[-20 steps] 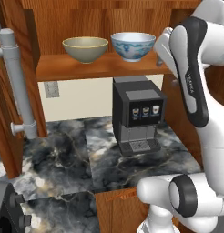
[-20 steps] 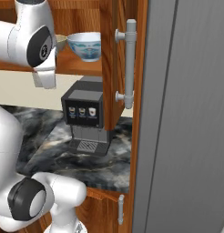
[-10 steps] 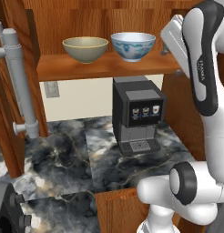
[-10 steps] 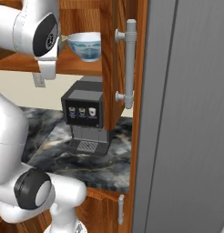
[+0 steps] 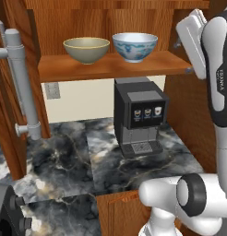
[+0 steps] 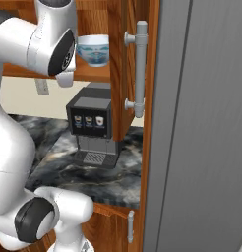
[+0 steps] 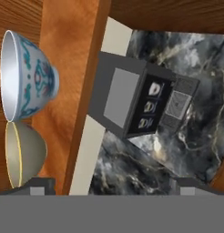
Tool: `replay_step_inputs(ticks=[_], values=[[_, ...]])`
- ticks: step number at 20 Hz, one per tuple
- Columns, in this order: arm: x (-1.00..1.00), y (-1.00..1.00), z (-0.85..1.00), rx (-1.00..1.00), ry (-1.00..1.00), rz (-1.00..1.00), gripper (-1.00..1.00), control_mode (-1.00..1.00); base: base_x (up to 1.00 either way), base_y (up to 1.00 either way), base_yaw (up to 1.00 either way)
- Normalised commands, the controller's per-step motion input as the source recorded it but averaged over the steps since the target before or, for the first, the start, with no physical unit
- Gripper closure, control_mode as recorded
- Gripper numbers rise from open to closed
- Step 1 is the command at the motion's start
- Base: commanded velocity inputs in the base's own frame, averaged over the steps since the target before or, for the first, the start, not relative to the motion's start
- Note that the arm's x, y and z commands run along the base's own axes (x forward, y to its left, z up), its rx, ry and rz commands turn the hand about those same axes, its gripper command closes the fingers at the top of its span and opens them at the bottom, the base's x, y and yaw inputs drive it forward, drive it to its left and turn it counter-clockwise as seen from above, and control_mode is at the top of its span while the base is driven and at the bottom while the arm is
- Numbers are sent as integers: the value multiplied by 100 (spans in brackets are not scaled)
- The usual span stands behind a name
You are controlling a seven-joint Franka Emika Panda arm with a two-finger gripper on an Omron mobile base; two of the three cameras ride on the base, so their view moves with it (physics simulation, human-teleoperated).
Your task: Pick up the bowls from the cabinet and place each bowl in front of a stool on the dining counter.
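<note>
coffee machine [image 5: 140,117] on marbled worktop [image 5: 64,156], wall outlet [image 5: 52,90]

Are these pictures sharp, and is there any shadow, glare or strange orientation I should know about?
Left base view: sharp, even rendered light, no clear shadow under the cabinet shelf behind the coffee machine, no glare. Right base view: clear, but the arm hides part of the patterned bowl. Hand view: rolled sideways, so both bowls lie on edge, slightly soft.
</note>
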Motion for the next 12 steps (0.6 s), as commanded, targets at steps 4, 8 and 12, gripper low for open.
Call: replay_step_inputs(ticks=[4,8,12], values=[[25,-1,1,6,-19,0,-100,-100,0,0,0],[34,0,0,3,-14,0,-100,-100,0,0,0],[42,0,0,4,-10,0,-100,-100,0,0,0]])
